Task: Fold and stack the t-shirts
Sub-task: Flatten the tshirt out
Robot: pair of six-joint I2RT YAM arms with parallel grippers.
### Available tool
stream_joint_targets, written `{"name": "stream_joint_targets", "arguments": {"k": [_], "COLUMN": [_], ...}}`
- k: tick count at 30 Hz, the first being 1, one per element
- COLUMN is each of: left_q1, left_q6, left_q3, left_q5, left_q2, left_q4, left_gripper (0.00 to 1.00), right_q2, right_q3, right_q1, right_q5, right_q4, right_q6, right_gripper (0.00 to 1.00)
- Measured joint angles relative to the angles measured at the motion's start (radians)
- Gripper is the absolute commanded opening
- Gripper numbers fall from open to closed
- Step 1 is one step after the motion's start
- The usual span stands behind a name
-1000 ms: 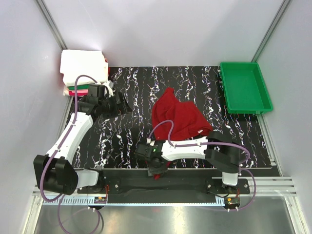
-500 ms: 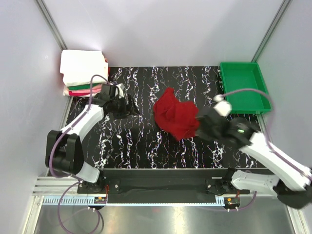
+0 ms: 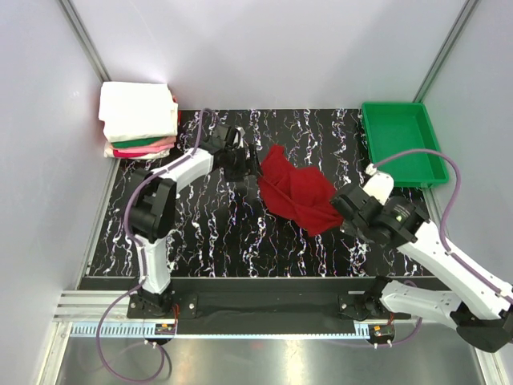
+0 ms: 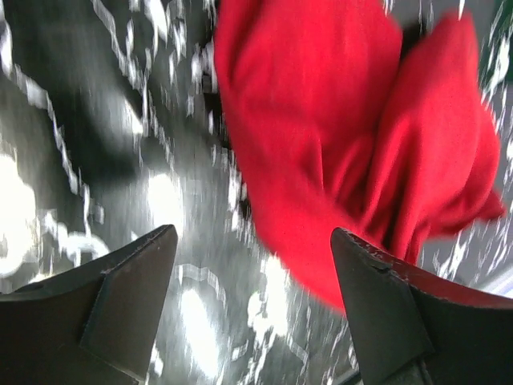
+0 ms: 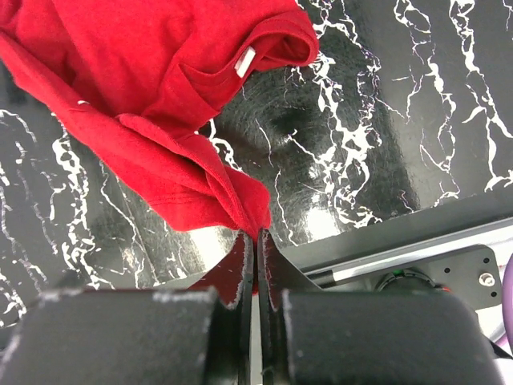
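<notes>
In the last half second the left arm has swung away from the back-left corner and across the table (image 3: 208, 233), and its left gripper (image 3: 244, 172) now sits at the left edge of the red shirt (image 3: 292, 188). The shirt itself has been drawn out a little toward the right. The left gripper's fingers are spread wide with nothing between them, the cloth lying just beyond their tips in the wrist view. The right gripper (image 3: 341, 210) has its fingers pressed together on a near corner of the shirt, a point of red fabric pinched at the tips. The shirt lies mid-table, slightly right of centre, well apart from the green tray (image 3: 401, 144) at the back right. It is not spread flat: it is bunched into loose ridges and overlapping folds, deep red and plain, the neck opening turned up with a small white tag (image 5: 244, 61) showing inside the collar. A stack of folded shirts (image 3: 136, 120) stands in the back-left corner, white on top with green and pink edges beneath, so part of the job looks finished. By the look of it, this shirt is at the earliest stage: it needs to be pulled open and smoothed before any fold can be made, then carried over to join the stack.
</notes>
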Motion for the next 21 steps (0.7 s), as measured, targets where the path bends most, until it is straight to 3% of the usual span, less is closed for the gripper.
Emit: {"name": "stream_joint_targets", "arguments": {"k": [4,7,11,12,15,21], "left_q1": [0.0,0.002,0.002,0.002,0.002,0.001], "left_q6": [-0.026,-0.045,-0.069,-0.074,-0.085,-0.087], "left_q3": [0.099,0.131,0.156,0.16,0.159,0.149], "left_q5": [-0.016,-0.02,-0.013,-0.01,-0.008,-0.008], "left_q2": [0.103,0.163,0.223,0.229,0.229,0.223], "left_q4": [0.01,0.011,0.012,0.014,0.023,0.03], "left_gripper": [0.79,0.71,0.41,0.25,0.0,0.0], "right_q2": [-0.046,-0.053,-0.038,-0.033,-0.021,-0.019], "right_q3": [-0.007,-0.012,-0.028,-0.032,-0.041,-0.045], "right_q1": [0.0,0.0,0.0,0.0,0.0,0.0], "right_q5": [-0.004,-0.014,-0.021,-0.021,-0.021,-0.02], "right_q4": [-0.004,-0.005,-0.005,-0.005,-0.005,-0.005], "right_q6": [0.0,-0.005,-0.019,-0.02,-0.024,-0.028], "right_gripper": [0.0,0.0,0.0,0.0,0.0,0.0]}}
